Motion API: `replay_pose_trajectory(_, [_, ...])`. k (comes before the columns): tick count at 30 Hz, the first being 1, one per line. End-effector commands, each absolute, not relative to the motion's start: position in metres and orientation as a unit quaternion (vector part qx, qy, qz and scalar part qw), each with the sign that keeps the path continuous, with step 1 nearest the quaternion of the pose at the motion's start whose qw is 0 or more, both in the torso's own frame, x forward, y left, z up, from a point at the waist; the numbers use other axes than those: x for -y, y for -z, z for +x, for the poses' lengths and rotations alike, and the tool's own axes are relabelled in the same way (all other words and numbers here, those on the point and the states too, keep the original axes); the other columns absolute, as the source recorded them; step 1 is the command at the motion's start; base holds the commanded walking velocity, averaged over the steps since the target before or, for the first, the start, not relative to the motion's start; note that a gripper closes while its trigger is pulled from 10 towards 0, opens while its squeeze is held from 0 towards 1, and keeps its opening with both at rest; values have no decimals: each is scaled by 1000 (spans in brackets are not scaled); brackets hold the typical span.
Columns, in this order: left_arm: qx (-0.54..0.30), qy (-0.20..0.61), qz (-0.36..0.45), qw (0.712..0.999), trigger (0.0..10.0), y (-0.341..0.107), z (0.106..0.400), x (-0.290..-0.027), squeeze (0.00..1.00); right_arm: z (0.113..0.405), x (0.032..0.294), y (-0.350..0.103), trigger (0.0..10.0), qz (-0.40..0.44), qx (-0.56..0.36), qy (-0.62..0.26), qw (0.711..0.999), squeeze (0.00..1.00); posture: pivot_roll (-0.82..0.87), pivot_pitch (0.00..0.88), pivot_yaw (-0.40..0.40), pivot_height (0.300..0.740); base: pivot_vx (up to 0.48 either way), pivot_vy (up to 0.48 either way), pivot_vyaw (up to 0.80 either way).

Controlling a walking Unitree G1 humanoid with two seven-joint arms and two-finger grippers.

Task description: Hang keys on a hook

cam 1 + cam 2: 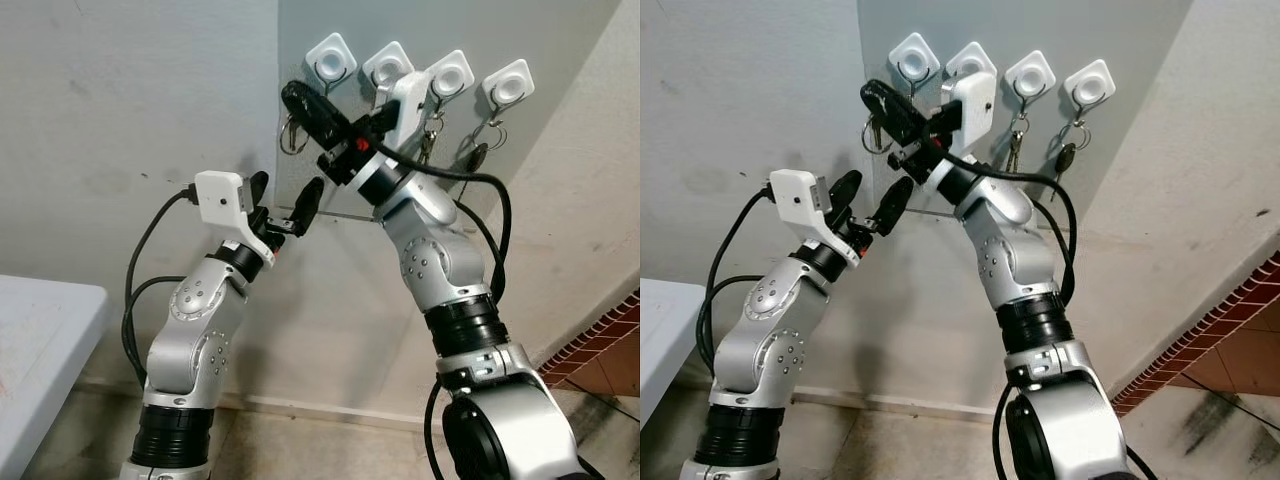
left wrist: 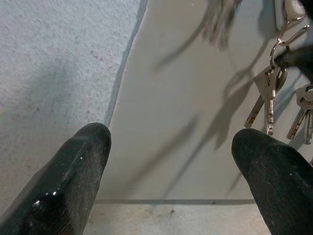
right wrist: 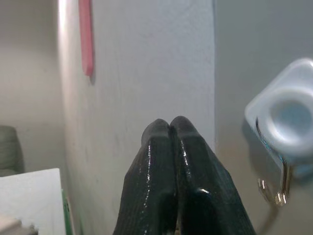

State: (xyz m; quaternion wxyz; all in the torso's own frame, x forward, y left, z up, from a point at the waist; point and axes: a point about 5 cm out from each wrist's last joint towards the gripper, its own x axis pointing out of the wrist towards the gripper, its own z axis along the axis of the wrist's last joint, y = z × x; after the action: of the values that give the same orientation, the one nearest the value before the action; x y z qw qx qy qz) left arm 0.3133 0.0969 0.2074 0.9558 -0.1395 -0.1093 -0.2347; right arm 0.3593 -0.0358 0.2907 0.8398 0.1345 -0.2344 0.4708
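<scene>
Up at the wall hooks, I saw my right gripper pinched shut beside the leftmost one, keys dangling just below, left gripper spread wide underneath.

Home entryway: wall key hooks, tiled floor, white table.

Second hook partly behind right arm; keys at left wrist view's edge blurred, perhaps cropped.
</scene>
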Motion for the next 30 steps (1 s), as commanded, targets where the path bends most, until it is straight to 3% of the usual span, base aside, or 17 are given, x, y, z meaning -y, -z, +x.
replay_pose_trajectory(1, [116,243,-137,953,10000,-213,311,-93,0,362,40,-298,10000,140,248,-470,835,0,-9,43,-69,740,0,0,0])
replay_pose_trajectory(30, [106,251,-157,949,10000,-214,306,-89,0,384,93,-315,10000,130,277,-430,850,0,-16,59,-61,740,0,0,0])
